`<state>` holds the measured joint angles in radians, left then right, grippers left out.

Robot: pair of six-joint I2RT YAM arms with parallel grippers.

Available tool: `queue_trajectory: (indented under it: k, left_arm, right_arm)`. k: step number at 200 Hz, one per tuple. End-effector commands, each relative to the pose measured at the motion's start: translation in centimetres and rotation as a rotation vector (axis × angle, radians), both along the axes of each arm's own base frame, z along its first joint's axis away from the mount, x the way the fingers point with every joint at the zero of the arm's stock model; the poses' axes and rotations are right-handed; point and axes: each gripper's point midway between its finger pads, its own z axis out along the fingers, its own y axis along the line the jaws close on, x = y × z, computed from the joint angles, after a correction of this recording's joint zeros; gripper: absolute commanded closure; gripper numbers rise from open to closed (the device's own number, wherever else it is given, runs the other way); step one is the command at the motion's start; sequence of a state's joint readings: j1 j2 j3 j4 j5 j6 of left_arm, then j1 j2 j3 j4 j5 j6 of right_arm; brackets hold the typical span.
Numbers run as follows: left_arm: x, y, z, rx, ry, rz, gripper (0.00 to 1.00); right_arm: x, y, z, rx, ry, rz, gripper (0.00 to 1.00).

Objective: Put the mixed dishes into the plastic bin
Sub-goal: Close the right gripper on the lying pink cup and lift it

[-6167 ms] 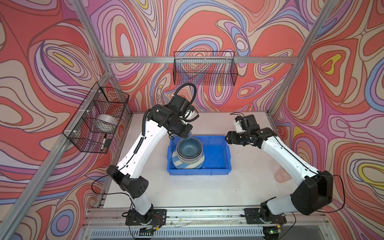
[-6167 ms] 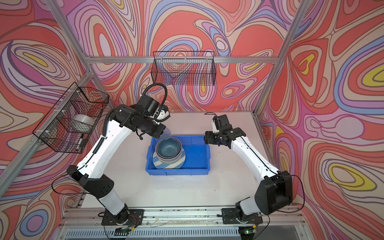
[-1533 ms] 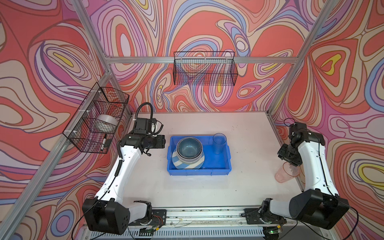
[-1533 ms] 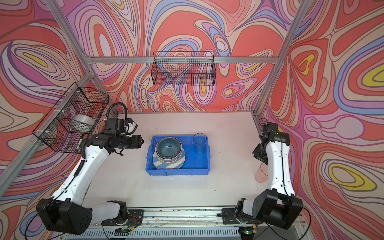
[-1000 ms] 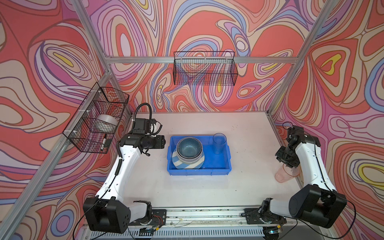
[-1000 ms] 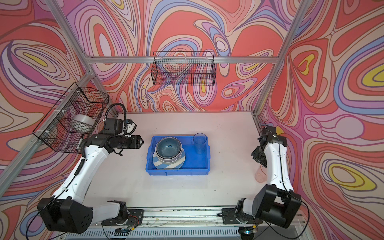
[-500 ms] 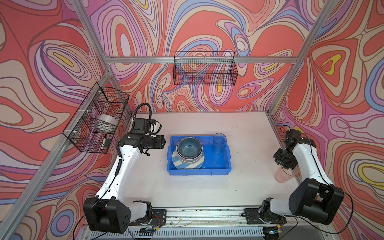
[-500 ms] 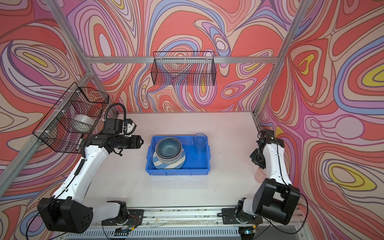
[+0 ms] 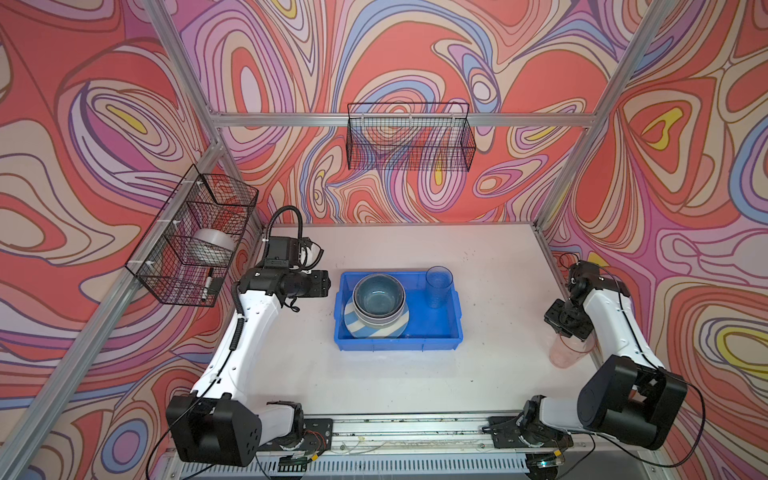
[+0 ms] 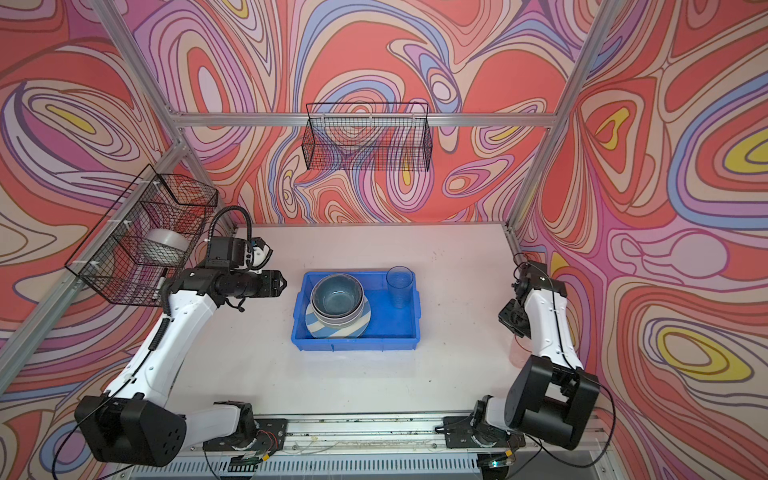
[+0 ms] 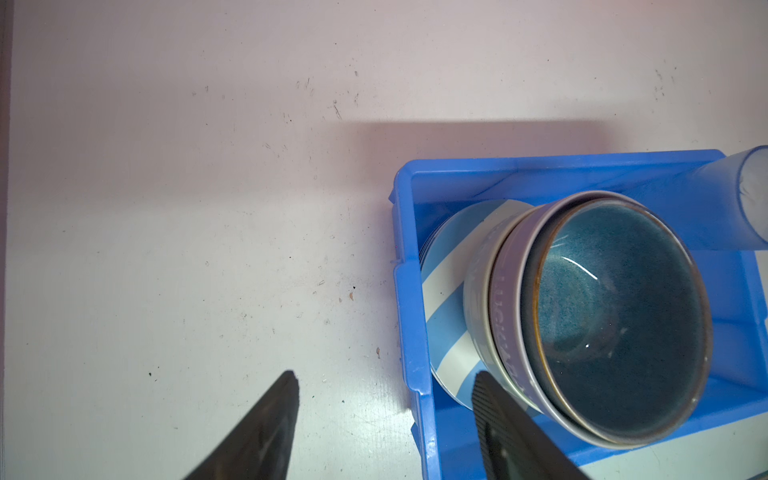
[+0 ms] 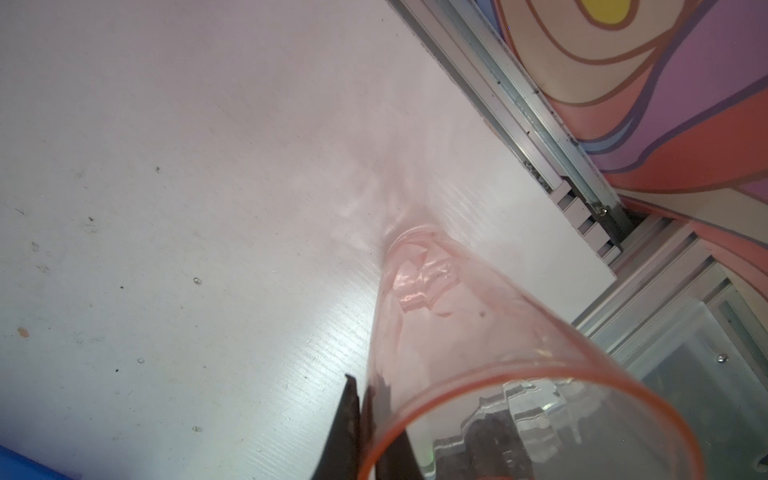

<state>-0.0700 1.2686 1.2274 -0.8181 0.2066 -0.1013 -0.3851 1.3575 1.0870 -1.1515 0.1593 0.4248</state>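
Near the table's (image 9: 415,374) right edge the pink tumbler (image 9: 562,353) stood upright, mouth up, long axis vertical. My right gripper (image 12: 365,388) sat above, clamped on its rim wall, one finger inside. Farther back, my left gripper (image 11: 384,374) hovered, jaws apart, beside the blue bin (image 9: 399,344), holding nothing.

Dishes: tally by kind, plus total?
Plates: 1 showing, blue-white striped plate
Bowls: 3 nested, teal bowl, lilac bowl, pale green bowl
Tumblers: 2, blue tumbler, pink tumbler
Total: 6
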Motion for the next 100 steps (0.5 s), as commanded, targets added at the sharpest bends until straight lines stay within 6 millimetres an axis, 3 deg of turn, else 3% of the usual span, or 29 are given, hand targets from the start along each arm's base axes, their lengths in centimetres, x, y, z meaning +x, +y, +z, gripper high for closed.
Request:
queue_trajectory:
  k: [1,32,100]
  left_arm:
    - [0.3,0.5,0.1,0.022,-0.016,0.000,0.30]
    - [0.3,0.9,0.1,0.039,-0.017,0.012,0.30]
    - [0.2,1.6,0.2,0.056,-0.022,0.037,0.30]
  right_arm:
    - [0.4,0.0,0.6,-0.001,-0.030,0.012,1.00]
    - [0.8,0.6,2.0,0.023,-0.074,0.039,1.00]
    - [1.8,1.5,7.9,0.027,-0.217,0.093,1.00]
